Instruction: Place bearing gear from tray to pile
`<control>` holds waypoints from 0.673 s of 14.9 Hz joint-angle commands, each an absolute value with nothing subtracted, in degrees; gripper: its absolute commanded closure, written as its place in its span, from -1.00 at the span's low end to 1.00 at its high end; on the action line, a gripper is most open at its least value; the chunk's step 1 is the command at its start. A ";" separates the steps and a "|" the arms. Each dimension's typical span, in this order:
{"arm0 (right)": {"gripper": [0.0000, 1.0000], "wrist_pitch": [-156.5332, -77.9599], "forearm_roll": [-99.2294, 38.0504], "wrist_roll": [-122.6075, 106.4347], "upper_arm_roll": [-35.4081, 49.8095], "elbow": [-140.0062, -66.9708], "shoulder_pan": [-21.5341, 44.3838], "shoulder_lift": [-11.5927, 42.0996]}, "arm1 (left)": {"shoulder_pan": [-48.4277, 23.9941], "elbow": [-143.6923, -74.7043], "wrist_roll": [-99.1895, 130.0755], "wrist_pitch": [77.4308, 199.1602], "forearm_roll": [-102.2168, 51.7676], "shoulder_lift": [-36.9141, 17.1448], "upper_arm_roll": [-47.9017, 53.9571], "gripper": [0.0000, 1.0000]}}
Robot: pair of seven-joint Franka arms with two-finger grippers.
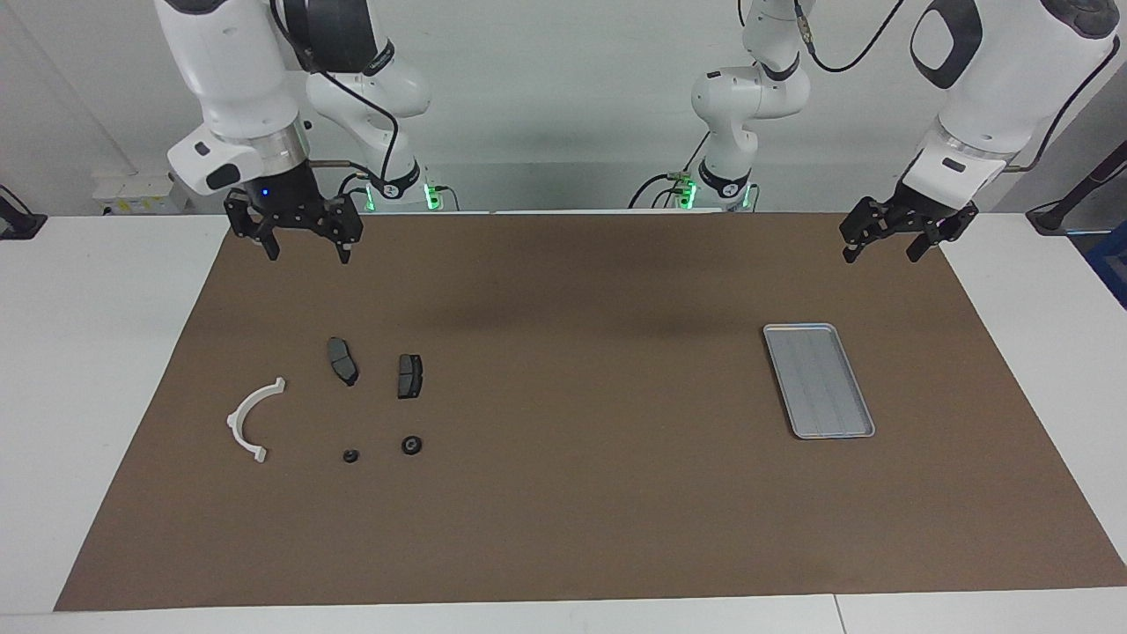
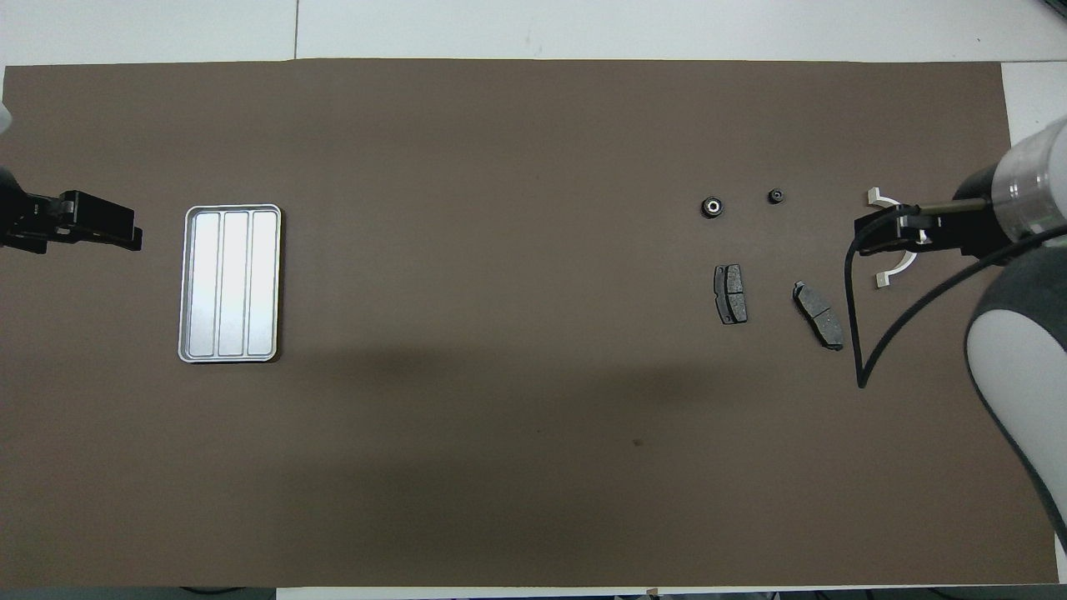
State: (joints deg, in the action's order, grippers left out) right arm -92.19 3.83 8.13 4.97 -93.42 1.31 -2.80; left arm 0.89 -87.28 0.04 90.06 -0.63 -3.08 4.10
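The silver-grey tray [image 1: 819, 380] [image 2: 229, 283] lies on the brown mat with nothing in it. At the right arm's end lies the pile: a white curved bracket [image 1: 251, 418] [image 2: 899, 265] and two dark brake pads [image 1: 342, 360] [image 1: 408, 375]. A small dark round bearing gear with a pale centre [image 1: 411, 445] [image 2: 712, 206] rests farther from the robots than the pads, beside a smaller round part [image 1: 350, 456] [image 2: 776, 196]. My right gripper [image 1: 306, 255] [image 2: 885, 234] hangs open and holds nothing, high over the mat near the pile. My left gripper [image 1: 880, 252] [image 2: 117, 223] waits open high over the mat near the tray.
The brown mat [image 1: 572, 528] covers most of the white table [image 1: 88, 352]. Both arms' bases stand along the table's edge at the robots' end. A black cable [image 2: 867, 333] loops down from the right arm over the pile area.
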 commanded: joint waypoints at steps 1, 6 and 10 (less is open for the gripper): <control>-1.00 -89.58 2.02 4.32 5.19 -95.71 0.97 -5.80 | 0.53 -87.27 -0.53 88.60 0.00 -2.20 4.31 -1.00; -1.00 -84.11 -1.23 4.75 4.92 -95.45 0.97 -5.80 | 0.53 -87.36 -0.62 88.15 0.00 -2.11 4.39 -1.00; -1.00 -84.20 -1.06 5.80 4.75 -95.45 0.97 -5.80 | 0.53 -87.54 -0.62 88.07 -0.09 -2.02 4.39 -1.00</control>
